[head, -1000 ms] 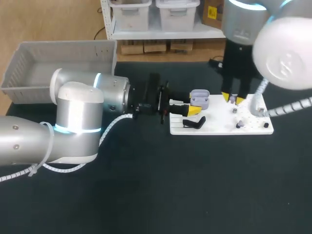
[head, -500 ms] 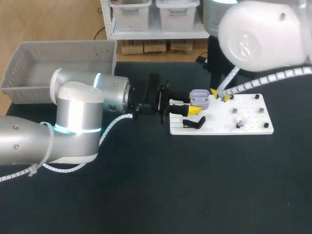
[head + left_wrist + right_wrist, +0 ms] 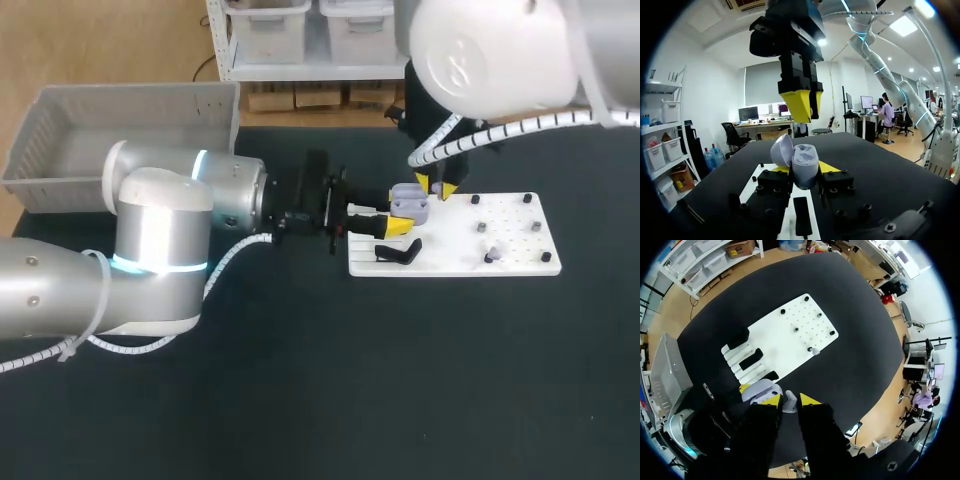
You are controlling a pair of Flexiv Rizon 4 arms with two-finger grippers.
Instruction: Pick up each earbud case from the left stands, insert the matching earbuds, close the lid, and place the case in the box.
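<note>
From above, my left arm comes in from the left and lies low over the dark table (image 3: 300,380). The left gripper (image 3: 392,218) is clamped on the lavender earbud case (image 3: 410,200), at the far left end of the white board (image 3: 455,250). The case's lid is open. My right arm reaches in from the far right. The right gripper (image 3: 437,188) hangs just right of the case and above it, its yellow tips close together. A black stand (image 3: 398,253) lies on the board's near left part, and a small pale piece (image 3: 490,256) sits toward its near right. The grey box (image 3: 60,140) stands at the far left, well apart from the board.

In the left wrist view the case sits upright between the left gripper's own yellow tips, which press it from both sides. The lid tilts back on the side away from the opening. The right gripper hangs straight above the case without touching it.

In the right wrist view the right gripper's fingers are clamped on a pale earbud (image 3: 789,403), just beside the open case. The board lies ahead of the fingers.
</note>
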